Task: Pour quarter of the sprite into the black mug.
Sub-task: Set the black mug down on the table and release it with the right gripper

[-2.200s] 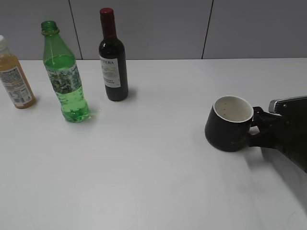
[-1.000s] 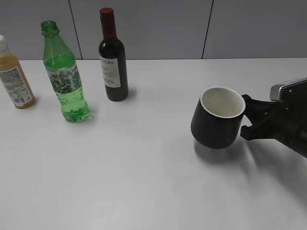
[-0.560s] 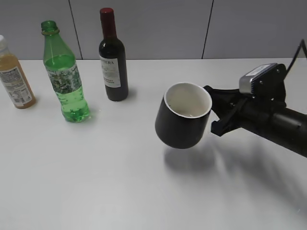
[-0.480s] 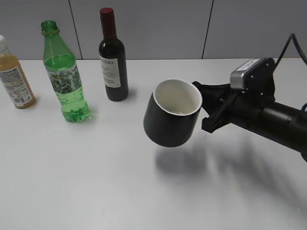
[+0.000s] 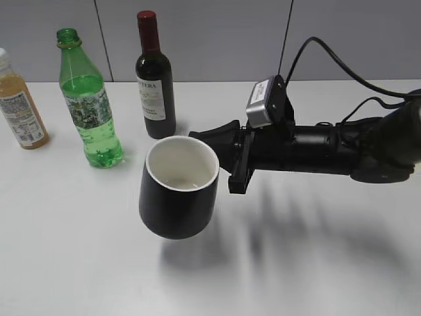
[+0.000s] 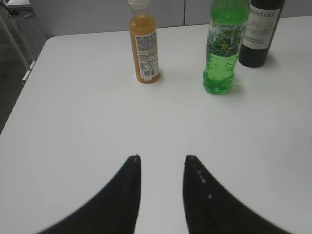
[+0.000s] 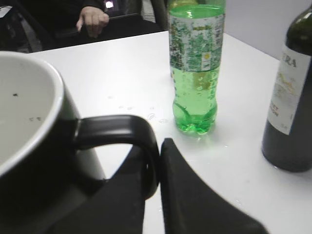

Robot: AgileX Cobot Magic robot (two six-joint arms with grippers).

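Observation:
The sprite (image 5: 87,105), a tall green bottle with a patterned label and no cap, stands at the back left; it also shows in the left wrist view (image 6: 222,48) and the right wrist view (image 7: 196,63). My right gripper (image 5: 227,161) is shut on the handle of the black mug (image 5: 179,187), white inside, and holds it in the air above the table's middle, right of the sprite. In the right wrist view the jaws (image 7: 157,151) pinch the mug's handle (image 7: 117,129). My left gripper (image 6: 162,158) is open and empty, over the table's near left, out of the exterior view.
A dark wine bottle (image 5: 154,82) stands just right of the sprite, behind the mug. An orange juice bottle (image 5: 20,105) stands at the far left. The white table (image 5: 296,263) ends at a grey wall behind. A person's hand (image 7: 92,19) shows beyond the table.
My right gripper has lifted the black mug off the table at the right and carried it leftward through the air to the middle. The bottles have not moved.

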